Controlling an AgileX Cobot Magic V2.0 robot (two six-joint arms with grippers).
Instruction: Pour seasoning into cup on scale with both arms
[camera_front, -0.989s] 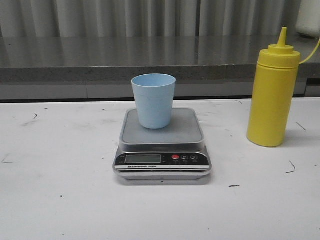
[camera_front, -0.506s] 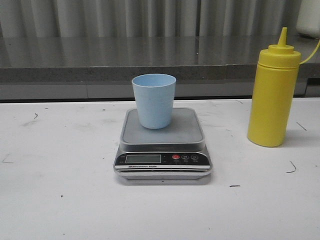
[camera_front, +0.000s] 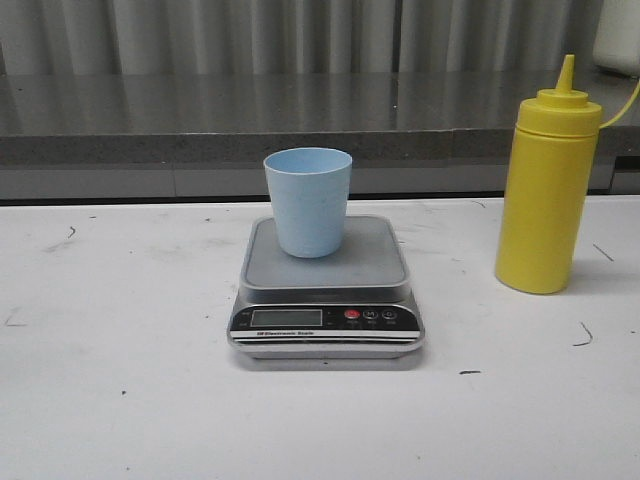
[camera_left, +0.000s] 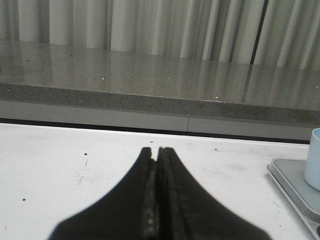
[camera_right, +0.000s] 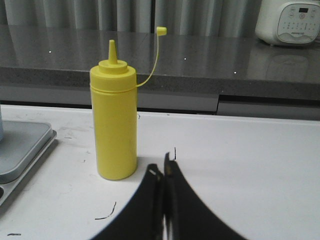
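Observation:
The pale blue cup stands upright on the grey platform of the silver scale at the table's middle. The yellow seasoning bottle stands upright to the right of the scale, its cap hanging off on its tether. No gripper shows in the front view. My left gripper is shut and empty, to the left of the scale and cup. My right gripper is shut and empty, just right of and nearer than the bottle.
A grey stone counter runs behind the white table, with pale curtains behind. A white appliance stands on the counter at the far right. Small dark marks dot the tabletop.

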